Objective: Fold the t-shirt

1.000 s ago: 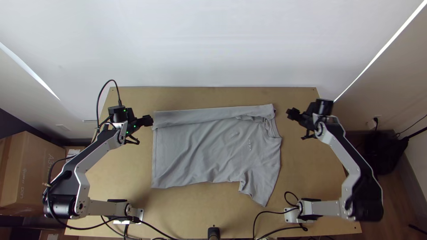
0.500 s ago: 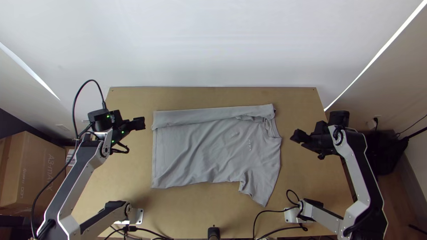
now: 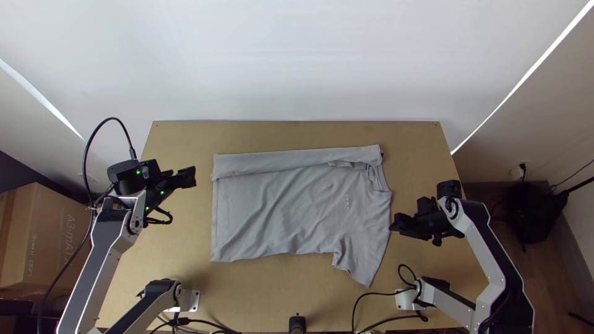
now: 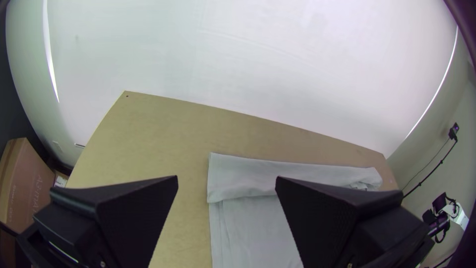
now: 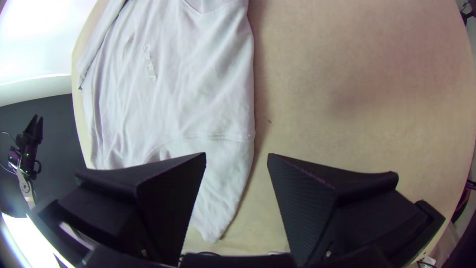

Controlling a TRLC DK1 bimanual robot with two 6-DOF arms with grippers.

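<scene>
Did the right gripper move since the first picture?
Yes. In the top view, the right gripper has come down the picture, past the t-shirt's collar, toward the table's near edge.

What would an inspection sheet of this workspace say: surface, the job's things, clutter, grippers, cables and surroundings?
Surface: light wooden table, bare along its far edge.
Job's things: grey t-shirt, far side folded over in a long strip; near sleeve spread out, some wrinkles.
Clutter: small black object at the near edge, middle.
Left gripper: open, holding nothing, off the shirt's hem end.
Right gripper: open, holding nothing, near the collar end.
Cables: black cable looping at the left arm; more by both bases.
Surroundings: white wall behind, cardboard box at left, dark item on the right-hand floor.
</scene>
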